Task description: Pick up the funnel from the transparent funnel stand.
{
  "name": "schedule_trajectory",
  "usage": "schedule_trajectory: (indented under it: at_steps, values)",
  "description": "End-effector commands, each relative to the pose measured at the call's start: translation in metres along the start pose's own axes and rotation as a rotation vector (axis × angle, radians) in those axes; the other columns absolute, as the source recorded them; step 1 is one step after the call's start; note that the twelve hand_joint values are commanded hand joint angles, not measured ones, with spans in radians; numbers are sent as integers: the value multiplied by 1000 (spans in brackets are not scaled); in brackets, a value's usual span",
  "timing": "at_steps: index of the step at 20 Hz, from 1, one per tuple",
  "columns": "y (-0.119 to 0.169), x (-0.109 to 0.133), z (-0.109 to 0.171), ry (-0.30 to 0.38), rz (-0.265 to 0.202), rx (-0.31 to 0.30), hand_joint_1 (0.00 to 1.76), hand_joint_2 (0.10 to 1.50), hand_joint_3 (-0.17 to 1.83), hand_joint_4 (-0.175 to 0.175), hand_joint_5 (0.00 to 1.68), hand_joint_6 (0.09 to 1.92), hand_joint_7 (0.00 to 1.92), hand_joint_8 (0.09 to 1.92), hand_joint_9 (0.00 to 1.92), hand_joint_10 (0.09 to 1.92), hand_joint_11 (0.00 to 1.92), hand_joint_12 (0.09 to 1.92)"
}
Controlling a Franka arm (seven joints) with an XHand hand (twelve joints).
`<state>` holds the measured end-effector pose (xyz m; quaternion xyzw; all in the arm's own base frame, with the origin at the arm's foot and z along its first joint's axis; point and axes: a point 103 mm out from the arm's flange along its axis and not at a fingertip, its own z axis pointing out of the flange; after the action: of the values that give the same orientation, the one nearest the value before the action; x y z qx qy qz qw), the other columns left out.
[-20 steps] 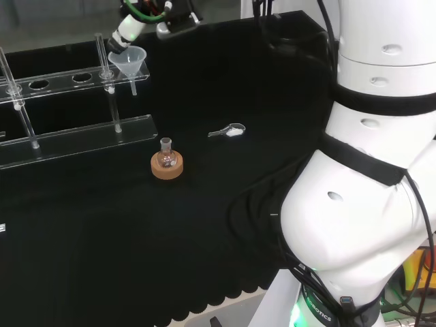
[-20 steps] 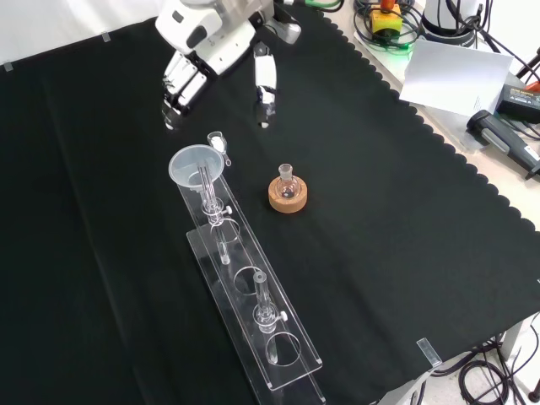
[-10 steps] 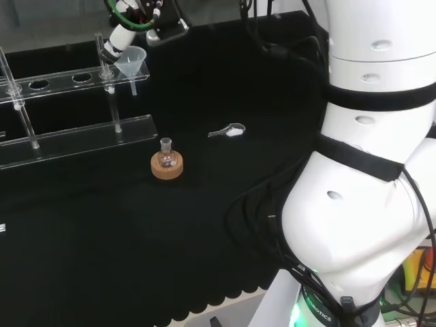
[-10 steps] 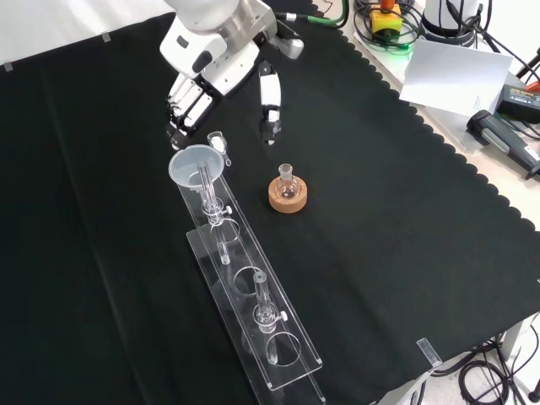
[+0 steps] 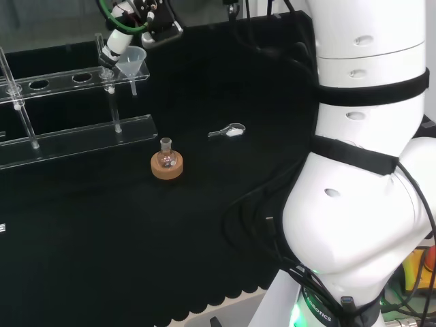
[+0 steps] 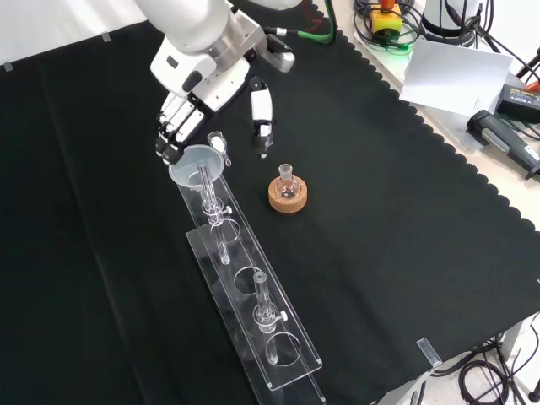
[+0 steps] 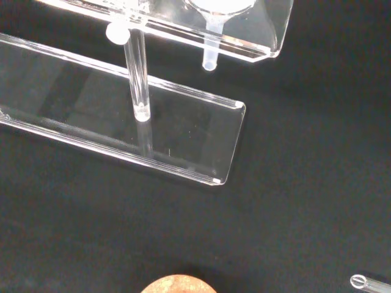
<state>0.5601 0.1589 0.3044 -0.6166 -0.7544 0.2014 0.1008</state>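
Robot hand [image 6: 202, 89] hangs right at the funnel [image 6: 197, 164], fingers spread open, thumb apart, nothing gripped. Funnel sits in the end hole of the transparent funnel stand [image 6: 253, 316] on the desk [image 6: 405, 253]. Grasp and lift not yet done.

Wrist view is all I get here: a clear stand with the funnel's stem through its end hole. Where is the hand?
Observer: In the front view the hand hangs just above the funnel, fingertips by its rim.
Operator: Closed on it?
Observer: No. The fingers are relaxed and the thumb stands apart; nothing is pinched.
Operator: Anything close by?
Observer: A small flask on a cork ring stands right of the funnel in the front view.
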Motion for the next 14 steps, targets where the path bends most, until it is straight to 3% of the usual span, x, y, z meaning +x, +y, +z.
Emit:
schedule_trajectory:
  at_steps: [1, 14]
  values:
    - [14, -3, 7, 4, -21, 28, 486, 745, 103, -14, 0, 87, 0, 248, 12, 876, 285, 1484]
    - [30, -2, 17, -35, -23, 42, 507, 752, 98, -21, 0, 87, 0, 378, 37, 907, 298, 1489]
